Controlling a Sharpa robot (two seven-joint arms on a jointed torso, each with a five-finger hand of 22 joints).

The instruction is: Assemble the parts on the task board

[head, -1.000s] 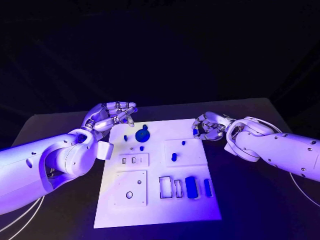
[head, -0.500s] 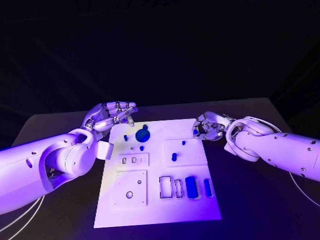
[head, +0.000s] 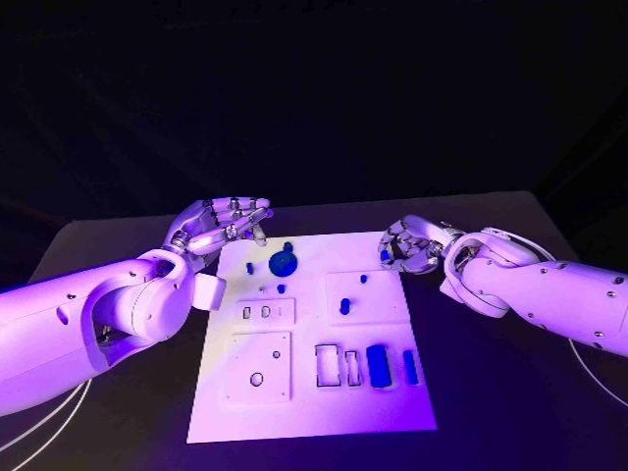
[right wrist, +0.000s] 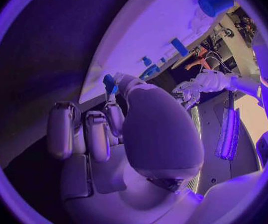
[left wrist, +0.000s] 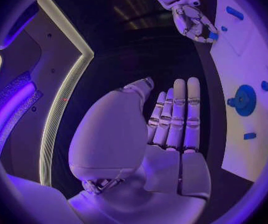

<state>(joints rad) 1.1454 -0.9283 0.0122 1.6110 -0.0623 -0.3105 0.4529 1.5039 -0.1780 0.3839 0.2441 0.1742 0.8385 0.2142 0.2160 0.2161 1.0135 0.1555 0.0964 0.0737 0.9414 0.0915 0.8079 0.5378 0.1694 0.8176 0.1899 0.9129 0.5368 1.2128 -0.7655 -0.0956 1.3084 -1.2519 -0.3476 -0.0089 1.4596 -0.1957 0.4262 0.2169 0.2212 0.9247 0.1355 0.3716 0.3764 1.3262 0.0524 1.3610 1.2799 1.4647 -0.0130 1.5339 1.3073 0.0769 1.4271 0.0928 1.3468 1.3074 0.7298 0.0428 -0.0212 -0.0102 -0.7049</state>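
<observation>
The right hand [head: 410, 248] holds a small blue part [right wrist: 109, 83] in its fingers, just over the far right corner of the task board [head: 314, 412]. The left hand [head: 224, 225] waits by the far left corner with its fingers straight, holding nothing. The step looks like carrying this part. Next, it needs lowering into a matching hole.

Black table [head: 109, 245] under board; dark backdrop behind.

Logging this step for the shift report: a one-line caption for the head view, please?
Right hand pinches a blue part at the task board's far edge.
</observation>
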